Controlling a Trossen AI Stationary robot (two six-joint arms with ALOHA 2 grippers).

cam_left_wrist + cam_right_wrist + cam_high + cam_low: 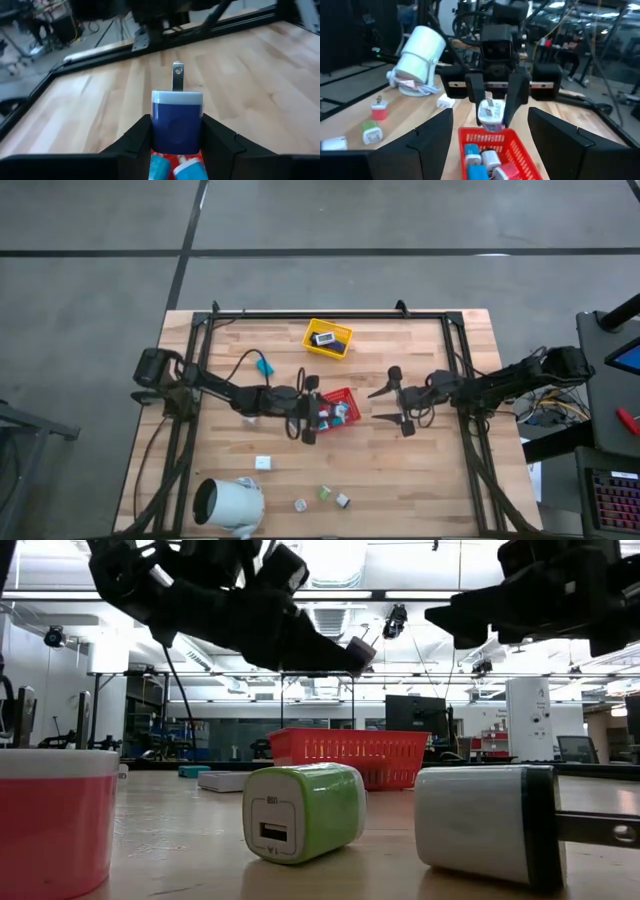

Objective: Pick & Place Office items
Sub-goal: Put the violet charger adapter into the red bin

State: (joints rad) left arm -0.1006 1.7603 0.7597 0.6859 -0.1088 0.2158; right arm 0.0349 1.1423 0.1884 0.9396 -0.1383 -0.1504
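- Left tool (pixel 311 408) clamped on a navy plug adapter (pixel 176 123), prongs pointing forward, held just above the near edge of the red tray (pixel 345 405)
- Best to centre over the red tray, descend until the adapter nearly meets the pieces inside, then release; probably jostling risk low
- Adapter: smooth blocky plastic, pale cap, flat metal prong
- Red tray: slotted plastic basket, already carrying blue and white pieces
- Right tool (pixel 396 402) spread wide, empty, waiting just right of the red tray
- Loose pieces on the wood-plank table (pixel 430 470) below the red tray: white block (pixel 263 463), green adapter (pixel 304 812), glossy and round-cornered
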